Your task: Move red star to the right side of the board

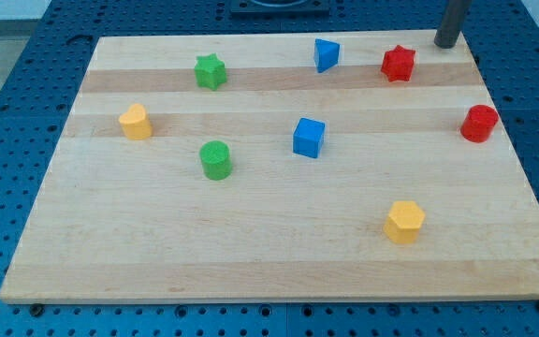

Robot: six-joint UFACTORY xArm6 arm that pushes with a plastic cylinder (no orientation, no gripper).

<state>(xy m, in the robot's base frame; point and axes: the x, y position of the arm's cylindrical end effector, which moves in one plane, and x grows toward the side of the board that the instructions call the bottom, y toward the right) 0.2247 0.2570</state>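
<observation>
The red star (398, 64) lies near the view's top right of the wooden board (279, 253). My tip (446, 43) touches down at the board's top edge, to the upper right of the red star and a short gap away from it. A red cylinder (479, 124) stands near the board's right edge, below the star.
A blue block (326, 54) sits left of the red star. A blue cube (309, 138) is mid-board. A green star (211, 71) and a yellow block (136, 122) are at the left, a green cylinder (216, 160) lower, a yellow hexagonal block (404, 222) at the lower right.
</observation>
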